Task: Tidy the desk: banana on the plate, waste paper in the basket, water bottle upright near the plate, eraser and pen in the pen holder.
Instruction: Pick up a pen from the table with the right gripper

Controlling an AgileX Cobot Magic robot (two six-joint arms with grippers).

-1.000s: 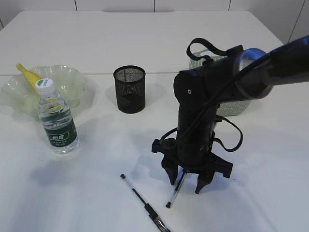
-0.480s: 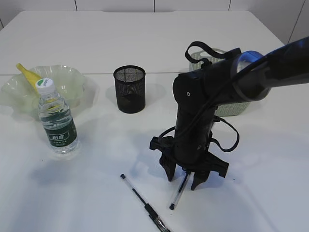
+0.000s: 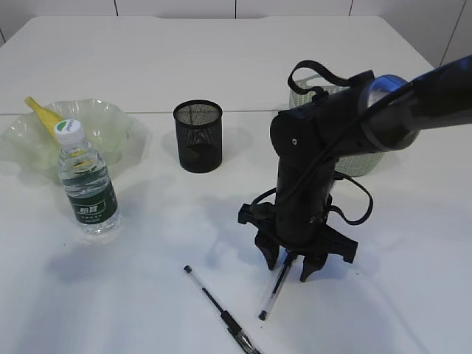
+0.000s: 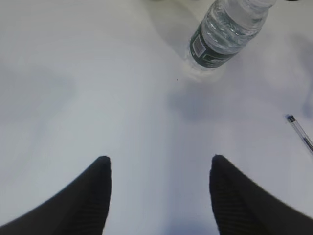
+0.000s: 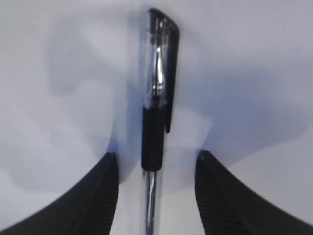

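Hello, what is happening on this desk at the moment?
The robot is tidying a desk. Its right tool is lowered over a pen, open, one finger on each side, not closed on it. A second pen lies nearby. The bottle stands upright beside the plate, which holds the banana. The pen holder waits behind. The left tool hangs open over bare table.

Right arm (image 3: 317, 158): matte black housing, rounded joint casings, one small pale screw dot on the side. Glossy blue-grey band at the upper joint. Black cables loop loosely off the wrist. Right gripper (image 3: 293, 265): black, two tapered fingers. Left gripper (image 4: 159, 196): black, ribbed-textured fingers.
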